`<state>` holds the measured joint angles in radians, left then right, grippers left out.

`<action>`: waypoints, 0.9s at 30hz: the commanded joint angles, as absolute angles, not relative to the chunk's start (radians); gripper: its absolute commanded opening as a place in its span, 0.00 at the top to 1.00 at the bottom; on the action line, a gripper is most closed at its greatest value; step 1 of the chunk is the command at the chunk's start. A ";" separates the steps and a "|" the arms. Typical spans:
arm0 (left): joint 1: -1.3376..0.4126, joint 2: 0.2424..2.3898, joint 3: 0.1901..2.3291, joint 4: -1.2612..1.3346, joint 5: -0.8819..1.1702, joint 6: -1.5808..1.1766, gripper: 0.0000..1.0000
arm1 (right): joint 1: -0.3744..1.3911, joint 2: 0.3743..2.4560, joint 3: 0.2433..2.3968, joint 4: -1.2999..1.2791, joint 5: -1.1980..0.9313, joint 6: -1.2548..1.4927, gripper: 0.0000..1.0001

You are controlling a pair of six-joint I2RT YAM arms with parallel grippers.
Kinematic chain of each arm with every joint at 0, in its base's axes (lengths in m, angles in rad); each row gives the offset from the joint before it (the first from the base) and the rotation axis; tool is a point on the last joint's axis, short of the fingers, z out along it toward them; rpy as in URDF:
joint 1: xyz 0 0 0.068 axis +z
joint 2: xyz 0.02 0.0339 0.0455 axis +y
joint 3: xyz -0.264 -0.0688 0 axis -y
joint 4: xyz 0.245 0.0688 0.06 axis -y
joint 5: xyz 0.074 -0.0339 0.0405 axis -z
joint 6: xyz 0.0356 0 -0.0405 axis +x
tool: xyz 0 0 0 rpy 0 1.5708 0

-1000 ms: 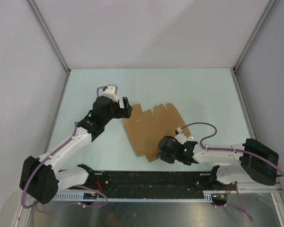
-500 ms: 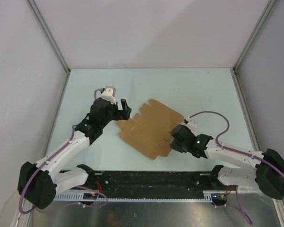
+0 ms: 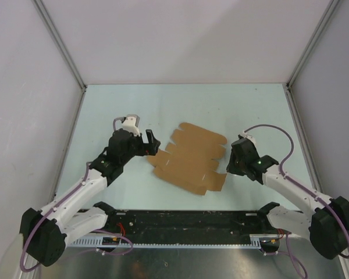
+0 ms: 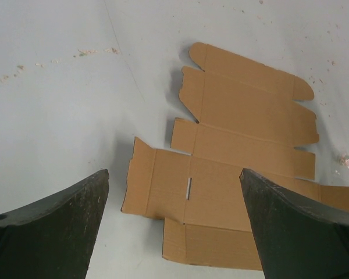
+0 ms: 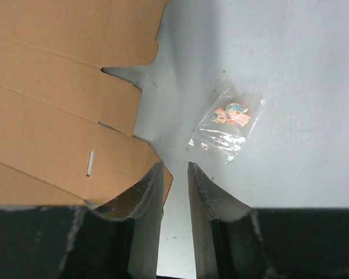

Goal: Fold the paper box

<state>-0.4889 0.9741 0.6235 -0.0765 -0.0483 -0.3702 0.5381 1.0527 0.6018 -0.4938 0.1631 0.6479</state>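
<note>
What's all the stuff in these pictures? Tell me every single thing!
flat brown cardboard sheet with tabs and creases: one, brown, lying unfolded in the middle of the table between the two arms
small clear plastic bag: one, see-through with a colourful bit inside, on the table just right of the sheet
pale blue-green table: one, under everything
grey-white walls: three, around the table's back and sides
black rail: one, along the near edge
robot arms: two, white and black, left and right
left end effector: one, black, wide open above the sheet's left edge
right end effector: one, black, only a narrow gap, at the sheet's right corner
</note>
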 commanded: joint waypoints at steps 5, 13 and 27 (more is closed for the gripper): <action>-0.497 0.884 0.563 -0.080 -0.022 -0.431 0.00 | 0.520 1.051 0.700 -0.512 0.092 0.531 0.53; -0.572 0.746 0.503 -0.097 0.020 -0.561 0.06 | 0.525 1.049 0.729 -0.318 -0.119 0.466 0.65; -1.023 0.569 0.361 -0.259 -0.139 -0.868 0.19 | 0.548 1.576 1.032 -0.164 -0.276 0.362 0.92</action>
